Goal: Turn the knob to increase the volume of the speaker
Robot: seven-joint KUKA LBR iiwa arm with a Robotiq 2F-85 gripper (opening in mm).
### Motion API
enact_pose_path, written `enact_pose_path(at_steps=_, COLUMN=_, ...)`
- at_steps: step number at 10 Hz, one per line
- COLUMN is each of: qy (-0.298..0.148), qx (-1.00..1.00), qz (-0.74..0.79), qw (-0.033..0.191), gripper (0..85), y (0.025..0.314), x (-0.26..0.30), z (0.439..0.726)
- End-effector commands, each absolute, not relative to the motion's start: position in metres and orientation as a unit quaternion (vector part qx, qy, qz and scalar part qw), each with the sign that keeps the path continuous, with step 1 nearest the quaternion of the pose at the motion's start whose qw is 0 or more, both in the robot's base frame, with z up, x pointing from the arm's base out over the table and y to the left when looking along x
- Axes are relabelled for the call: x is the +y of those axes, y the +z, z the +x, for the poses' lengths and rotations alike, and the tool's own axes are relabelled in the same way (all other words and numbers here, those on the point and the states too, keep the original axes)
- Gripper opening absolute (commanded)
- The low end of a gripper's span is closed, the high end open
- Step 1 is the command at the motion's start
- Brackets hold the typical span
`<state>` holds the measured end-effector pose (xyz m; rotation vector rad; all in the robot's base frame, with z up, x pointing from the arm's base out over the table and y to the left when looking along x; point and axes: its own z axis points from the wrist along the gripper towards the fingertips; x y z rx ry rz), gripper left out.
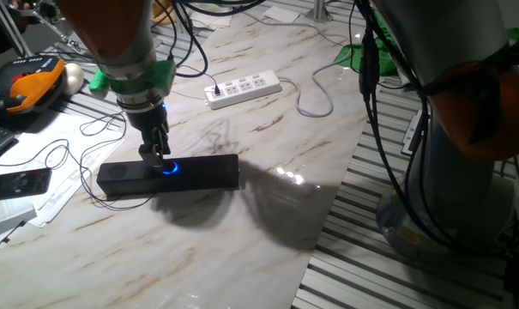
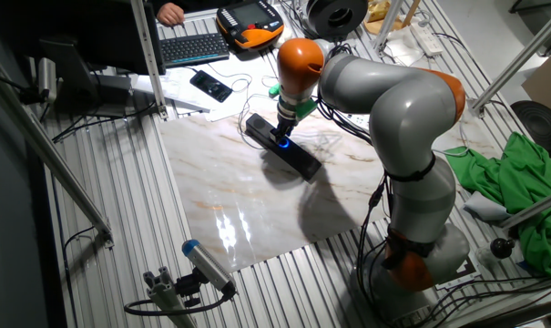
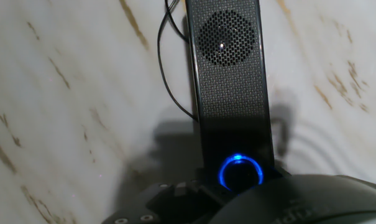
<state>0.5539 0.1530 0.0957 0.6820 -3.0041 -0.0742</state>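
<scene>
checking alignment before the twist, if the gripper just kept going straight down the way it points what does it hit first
Most likely the knob, the blue-lit dial in the middle of the speaker. The gripper points down right at it. Whether the fingers already touch it is unclear; the hand view shows the knob just ahead.

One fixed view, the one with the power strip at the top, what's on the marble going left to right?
Phone on the papers → speaker, with the gripper on its blue-lit knob → white power strip farther back → loose grey cable.
</scene>
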Motion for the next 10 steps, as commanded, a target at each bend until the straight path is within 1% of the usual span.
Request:
enact_pose_path(at_steps=1, qy=-0.025, qx=-0.974, qz=0.221, qw=0.029, gripper=51.0, y=0.093, x=0.152, z=0.554)
enact_pose_path(at_steps=4, qy=-0.03, qx=-0.974, qz=0.222, qw=0.028, gripper=51.0, y=0.086, x=0.15, z=0.554)
enact_pose_path(at_steps=10, qy=-0.033, qx=-0.974, qz=0.222, qw=0.029, gripper=51.0, y=0.083, x=0.148, z=0.553)
